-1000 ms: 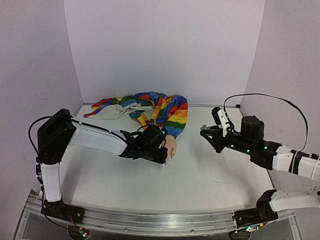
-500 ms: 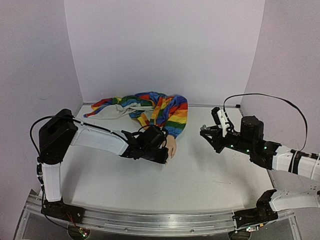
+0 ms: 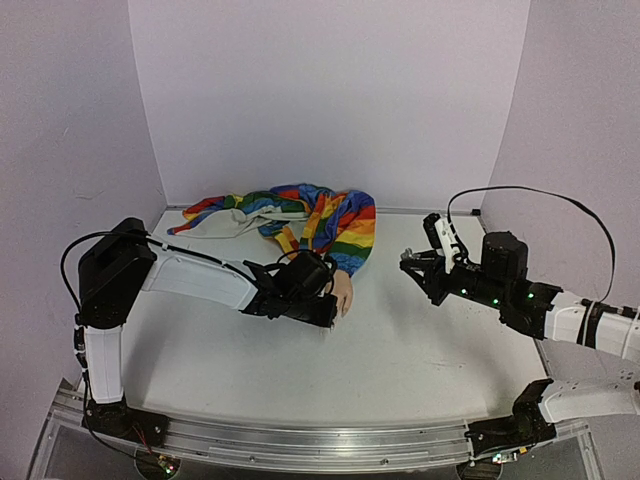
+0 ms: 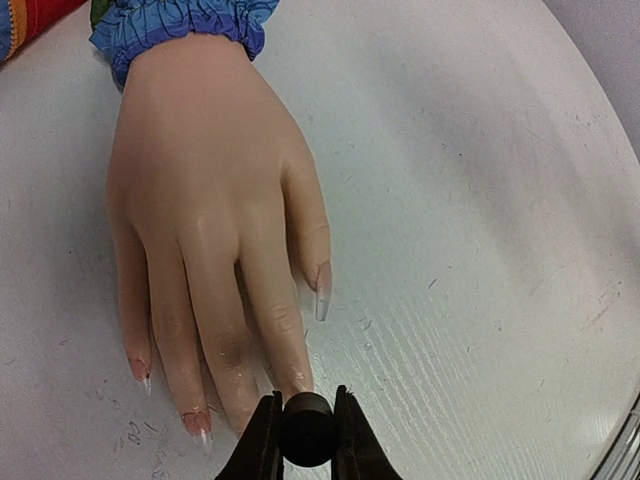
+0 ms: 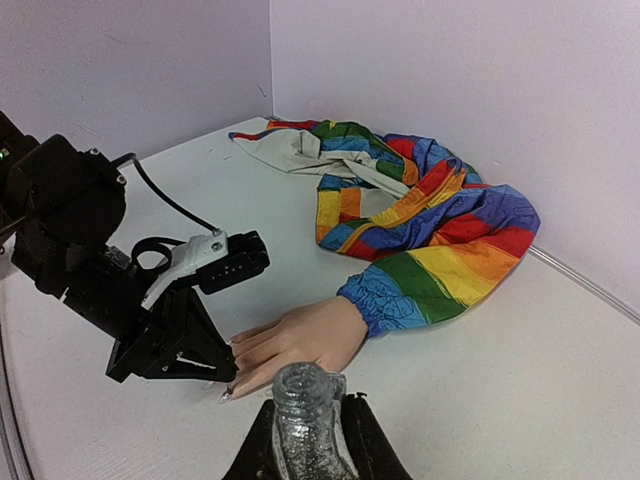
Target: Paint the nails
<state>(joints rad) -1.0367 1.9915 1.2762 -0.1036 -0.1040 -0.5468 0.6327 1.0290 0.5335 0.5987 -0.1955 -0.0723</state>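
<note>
Clamps a black cap (image 4: 306, 435) in the left hand (image 4: 305, 415), right at the nails (image 4: 198, 428), mid-counter (image 4: 480, 200). Fingers' long axis far-to-near, tips toward that hand. Grasps an open bottle (image 5: 303, 400) in the right hand (image 5: 305, 445), well apart rightward; left much nearer.

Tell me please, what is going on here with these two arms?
The left tool is shut on a small black cap, held right at a fingertip of the mannequin hand that lies flat on the table at the end of a rainbow sleeve. The right tool, off to the side, grips a small bottle. The nails show no strong colour.
</note>
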